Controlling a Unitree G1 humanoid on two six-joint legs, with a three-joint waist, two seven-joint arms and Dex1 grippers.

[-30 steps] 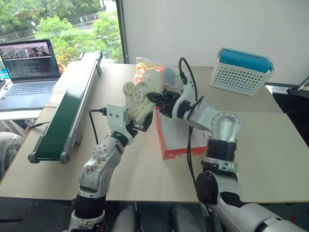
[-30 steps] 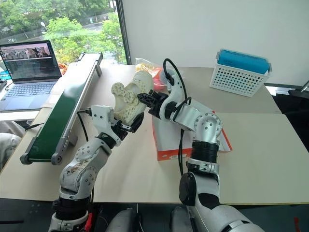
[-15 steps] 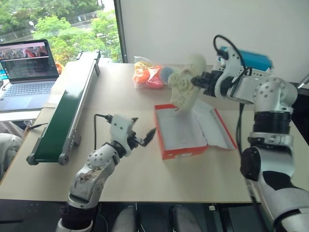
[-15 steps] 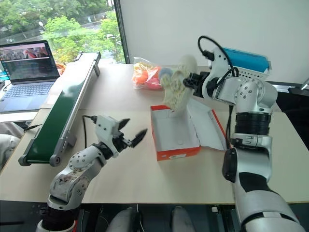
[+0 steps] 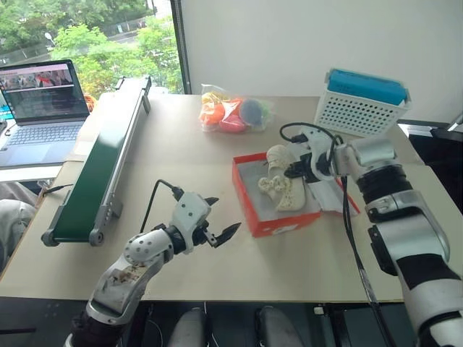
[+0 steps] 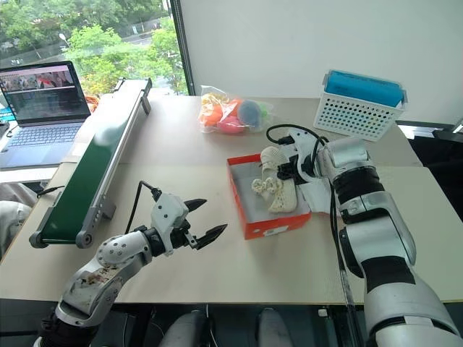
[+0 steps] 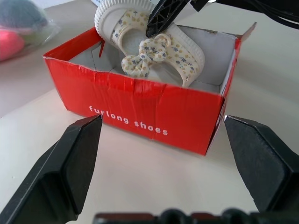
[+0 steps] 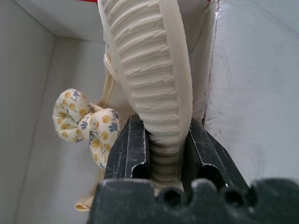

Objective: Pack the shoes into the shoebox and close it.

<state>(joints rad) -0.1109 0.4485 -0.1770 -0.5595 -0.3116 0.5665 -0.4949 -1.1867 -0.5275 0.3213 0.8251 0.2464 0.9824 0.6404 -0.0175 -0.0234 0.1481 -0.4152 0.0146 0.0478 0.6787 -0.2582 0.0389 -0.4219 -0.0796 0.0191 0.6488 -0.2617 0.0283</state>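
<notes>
Right tool (image 8: 161,156) pinches one shoe (image 5: 281,186) inside one shoebox (image 5: 249,210)

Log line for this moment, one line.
right end effector: shut on shoes, lowered into shoebox | left end effector: open, empty | lid: open

The words "furlong shoes" are printed in small white lowercase letters on the red outer side wall of the shoebox (image 7: 140,109), as read in the left wrist view. On the laptop screen (image 5: 37,88) something is displayed, possibly text, but nothing there can be read.
</notes>
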